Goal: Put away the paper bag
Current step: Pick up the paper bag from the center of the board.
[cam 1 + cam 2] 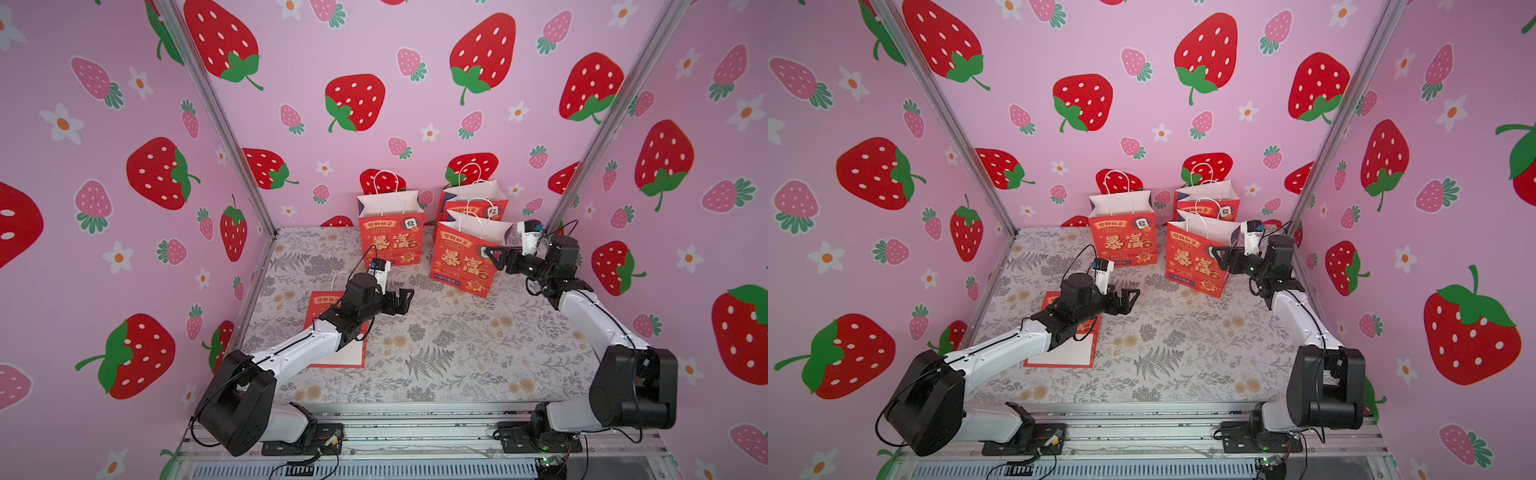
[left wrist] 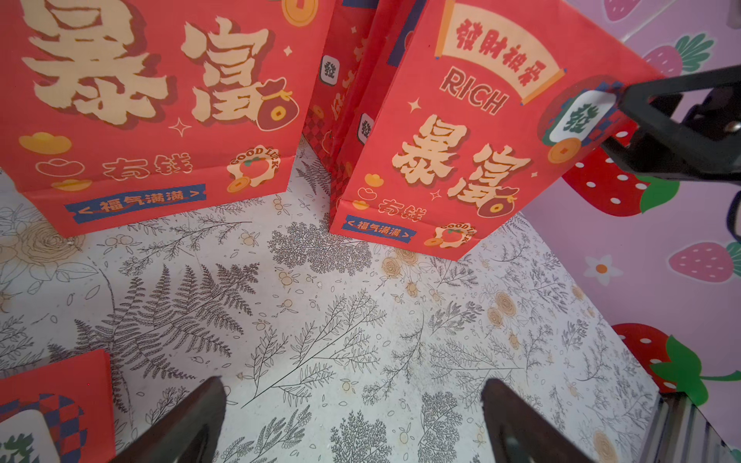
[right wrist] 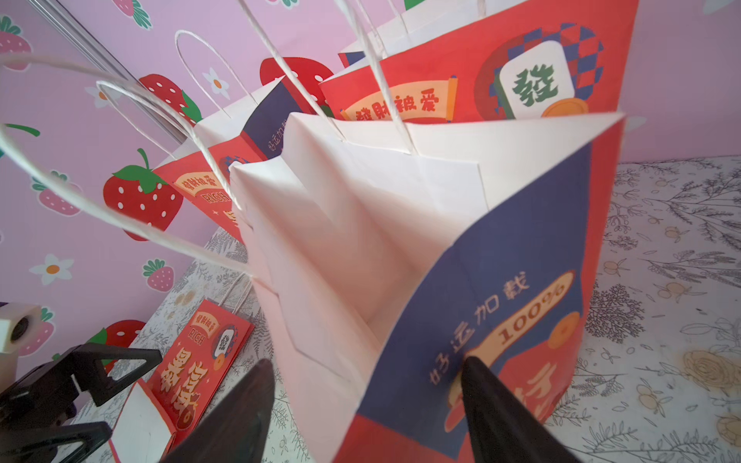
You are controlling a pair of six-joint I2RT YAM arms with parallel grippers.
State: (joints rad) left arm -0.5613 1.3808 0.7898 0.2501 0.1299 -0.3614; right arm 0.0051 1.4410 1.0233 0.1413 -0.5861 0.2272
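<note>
My right end effector [image 3: 365,362] is partly open, its black tapered fingers straddling the blue side gusset of the red paper bag [image 1: 461,266], with no squeeze visible. The bag stands upright at the right rear of the floral-print desk [image 1: 457,353], its creased paper white inside. My left end effector [image 1: 405,297] is wide open and empty, above bare desk, just right of a flattened bag [image 1: 338,357].

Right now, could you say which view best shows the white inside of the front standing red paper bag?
The right wrist view: it looks into the mouth of the front standing red paper bag, showing its white lining. Both top views show only a white strip at its rim; the left wrist view only its printed front.
</note>
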